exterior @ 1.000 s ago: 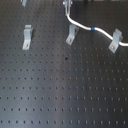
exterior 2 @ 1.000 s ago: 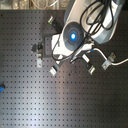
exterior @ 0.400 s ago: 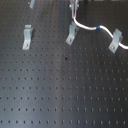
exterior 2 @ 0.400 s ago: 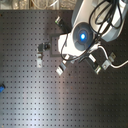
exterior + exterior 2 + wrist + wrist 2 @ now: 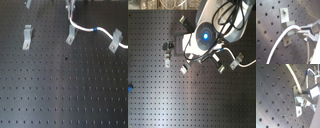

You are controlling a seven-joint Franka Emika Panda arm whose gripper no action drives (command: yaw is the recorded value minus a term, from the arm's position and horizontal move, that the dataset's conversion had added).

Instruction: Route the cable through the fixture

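The cable point(image 5: 284, 35) is seen gripped between the fingers point(image 5: 307, 30) in the first wrist view, lying across the fixture point(image 5: 286, 25) just beside them. The blue band point(image 5: 307, 73) is shown only in the second wrist view and the first exterior view. The arm point(image 5: 208, 35) above the desk point(image 5: 158, 100) is seen in the second exterior view alone. Two further brackets point(image 5: 26, 36) are caught only in the first exterior view, well apart from the fingers.
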